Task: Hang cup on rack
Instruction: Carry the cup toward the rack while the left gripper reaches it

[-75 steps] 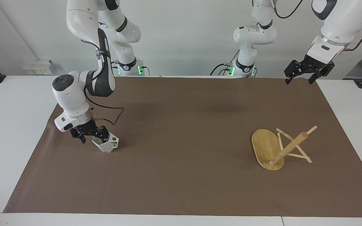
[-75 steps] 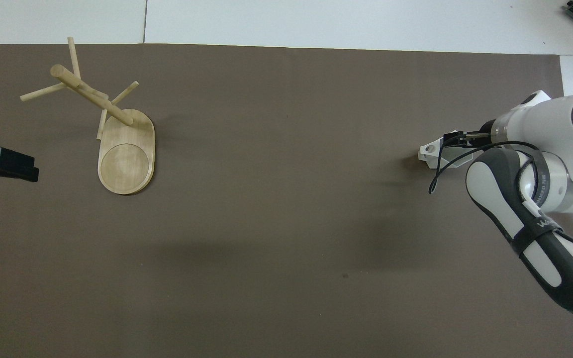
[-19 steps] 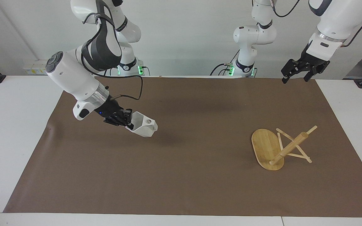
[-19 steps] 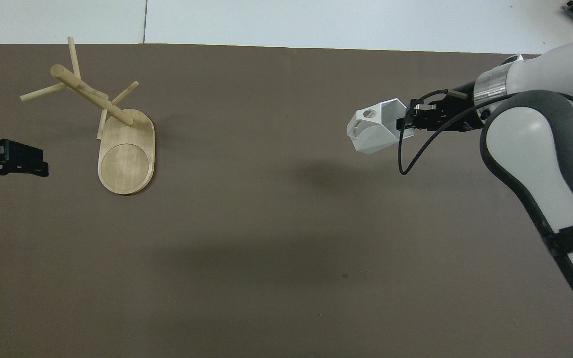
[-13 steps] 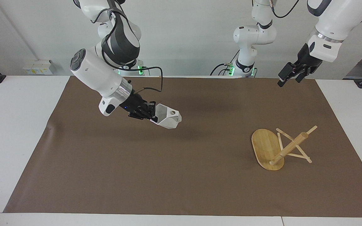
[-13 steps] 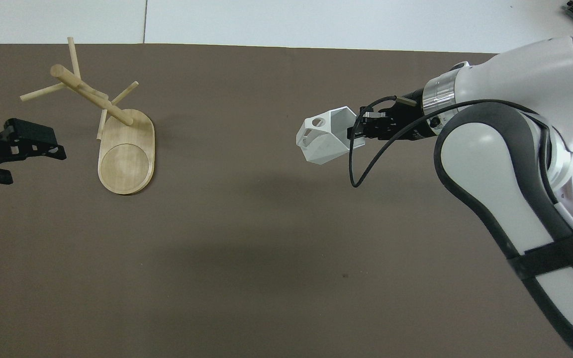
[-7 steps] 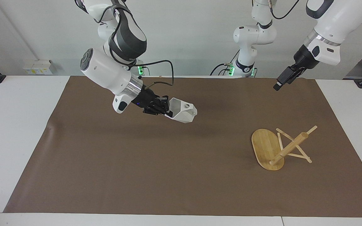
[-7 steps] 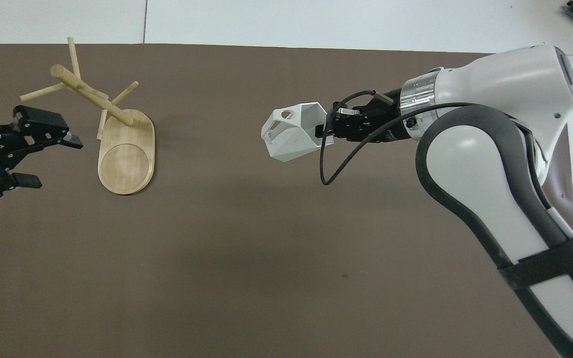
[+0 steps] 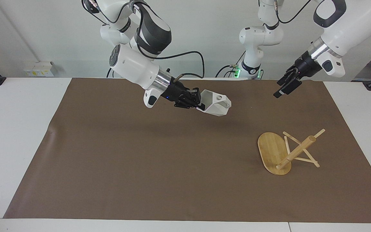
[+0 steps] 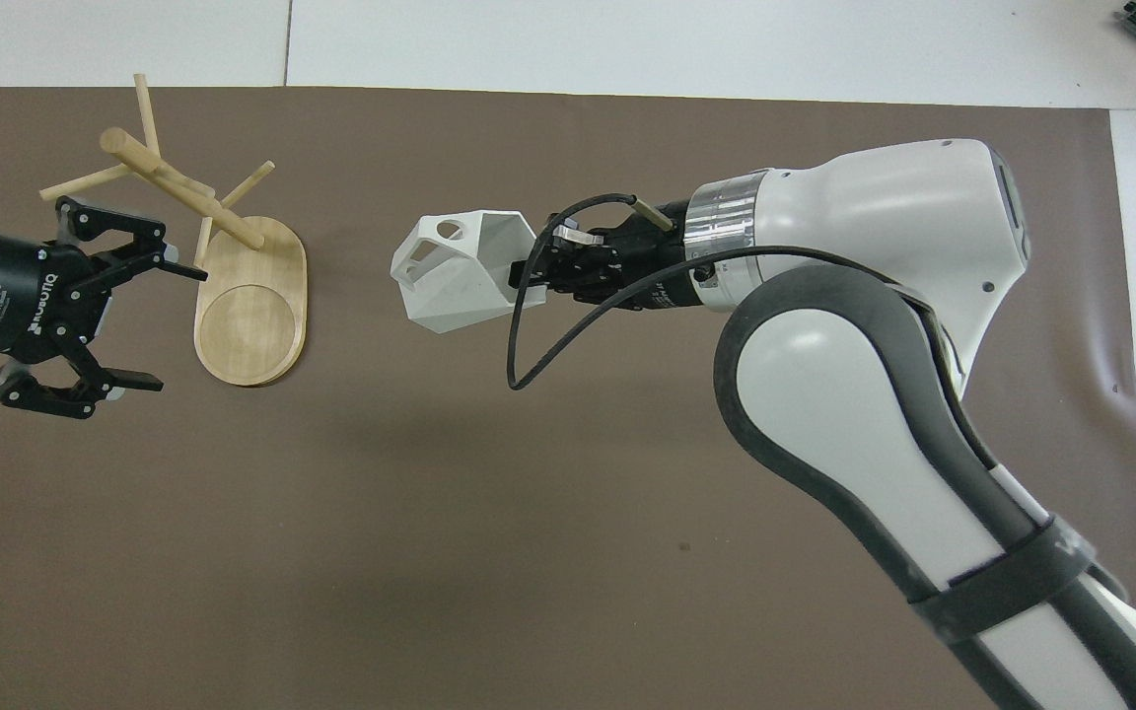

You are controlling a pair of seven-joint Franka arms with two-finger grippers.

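The white faceted cup (image 9: 217,103) (image 10: 450,271) hangs in the air over the middle of the brown mat, tipped on its side with its pierced handle upward. My right gripper (image 9: 201,105) (image 10: 531,272) is shut on the cup's rim wall. The bamboo rack (image 9: 285,151) (image 10: 250,296) stands upright toward the left arm's end, resting flat on its oval base, with its pegs in the air and the post (image 10: 178,192) standing straight up. My left gripper (image 9: 283,87) (image 10: 172,325) is open and empty, raised over the mat beside the rack.
A brown mat (image 9: 140,161) covers most of the white table (image 9: 14,129). A black cable (image 10: 568,330) loops down from the right wrist beside the cup. Nothing else stands on the mat.
My right gripper has carried the cup up and toward the left arm's end, closer to the rack. The left gripper has swung in over the mat beside the rack, jaws still wide.
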